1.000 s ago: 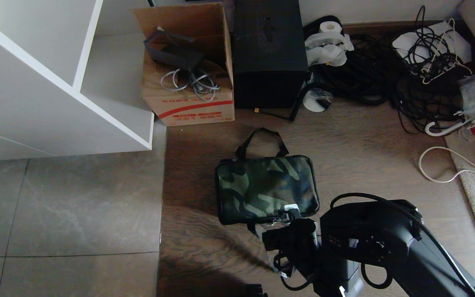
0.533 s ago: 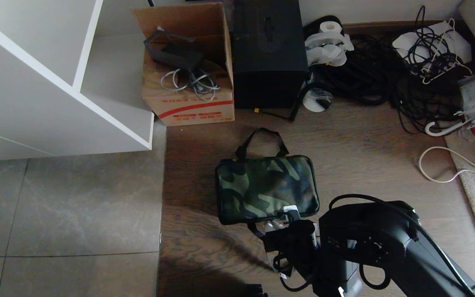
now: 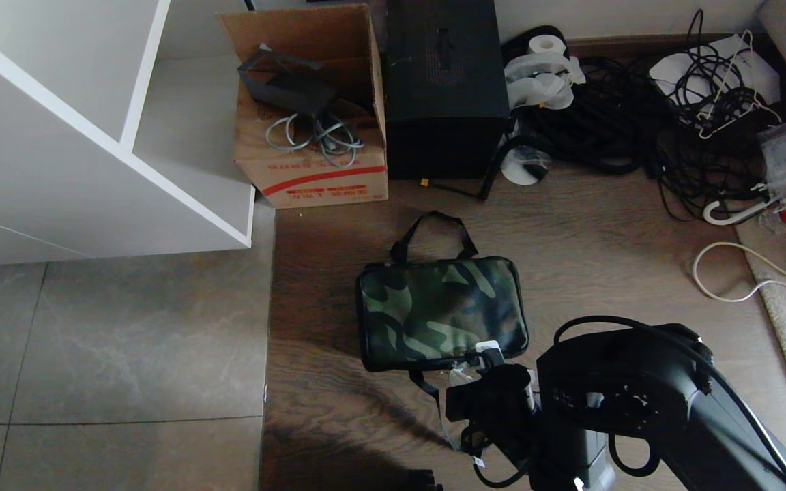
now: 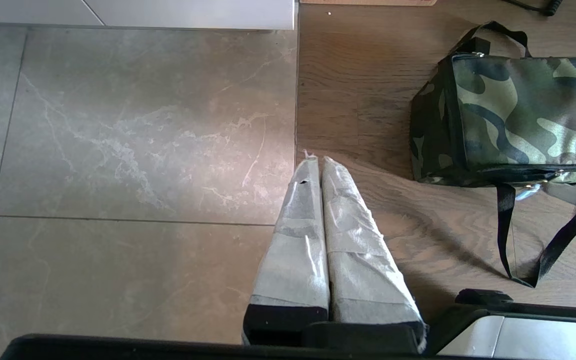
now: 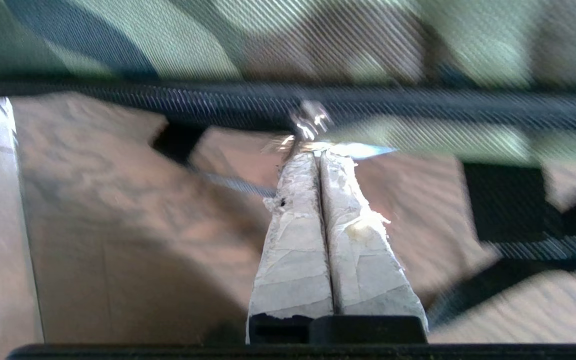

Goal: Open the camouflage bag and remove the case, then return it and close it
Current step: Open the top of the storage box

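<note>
lying just beyond right claw (image 5: 319,156), camouflage bag (image 3: 439,310)

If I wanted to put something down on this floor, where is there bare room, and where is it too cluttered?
Bare: the grey tiles between the white shelf unit and the camouflage bag, and the wood strip between bag and cables. Crowded: along the wall, with the cardboard box, black box and cable tangle. The right gripper sits at the bag's near edge.
</note>
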Motion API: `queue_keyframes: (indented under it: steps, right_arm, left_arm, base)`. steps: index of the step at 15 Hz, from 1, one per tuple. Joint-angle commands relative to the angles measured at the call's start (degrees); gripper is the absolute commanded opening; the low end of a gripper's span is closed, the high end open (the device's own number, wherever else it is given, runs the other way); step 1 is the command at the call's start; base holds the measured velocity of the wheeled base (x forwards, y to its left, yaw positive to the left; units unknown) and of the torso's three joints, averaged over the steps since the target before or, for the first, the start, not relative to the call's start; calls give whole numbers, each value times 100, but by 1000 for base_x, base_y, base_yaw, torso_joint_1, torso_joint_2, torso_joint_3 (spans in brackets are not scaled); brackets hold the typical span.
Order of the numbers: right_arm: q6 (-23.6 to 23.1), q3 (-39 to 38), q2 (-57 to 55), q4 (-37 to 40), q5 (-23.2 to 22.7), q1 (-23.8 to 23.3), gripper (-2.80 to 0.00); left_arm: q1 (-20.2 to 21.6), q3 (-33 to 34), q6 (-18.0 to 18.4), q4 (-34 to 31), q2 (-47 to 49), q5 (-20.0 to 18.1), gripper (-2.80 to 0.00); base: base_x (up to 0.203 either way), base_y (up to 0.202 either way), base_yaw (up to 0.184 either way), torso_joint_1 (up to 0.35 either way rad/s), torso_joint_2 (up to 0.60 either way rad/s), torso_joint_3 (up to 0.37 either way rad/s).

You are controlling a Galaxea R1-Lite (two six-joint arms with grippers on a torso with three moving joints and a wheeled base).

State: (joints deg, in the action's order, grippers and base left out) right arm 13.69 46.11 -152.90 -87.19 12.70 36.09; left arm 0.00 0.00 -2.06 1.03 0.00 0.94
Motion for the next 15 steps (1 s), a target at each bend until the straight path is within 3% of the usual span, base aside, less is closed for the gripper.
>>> queue_keyframes:
  steps: [1, 4, 11, 12, 15]
  right_arm:
    - [16, -409, 267, -48, 12, -71, -280]
    - [8, -759, 536, -48, 7, -182, -280]
    - [-103, -757, 540, -48, -88, -223, -280]
    - [-110, -701, 452, -48, -126, -202, 0]
    - [-125, -207, 224, -48, -222, -84, 0]
  left_arm:
    - [0, 53, -5, 2, 0, 3, -280]
    - [0, 53, -5, 2, 0, 3, -280]
    - [0, 53, -5, 2, 0, 3, -280]
    - [0, 53, -5, 2, 0, 3, -280]
    - [0, 53, -5, 2, 0, 3, -280]
  base:
    - [0, 0, 0, 0, 0, 0]
    - [0, 0, 0, 0, 0, 0]
    - [0, 0, 0, 0, 0, 0]
    - [0, 0, 0, 0, 0, 0]
    - [0, 0, 0, 0, 0, 0]
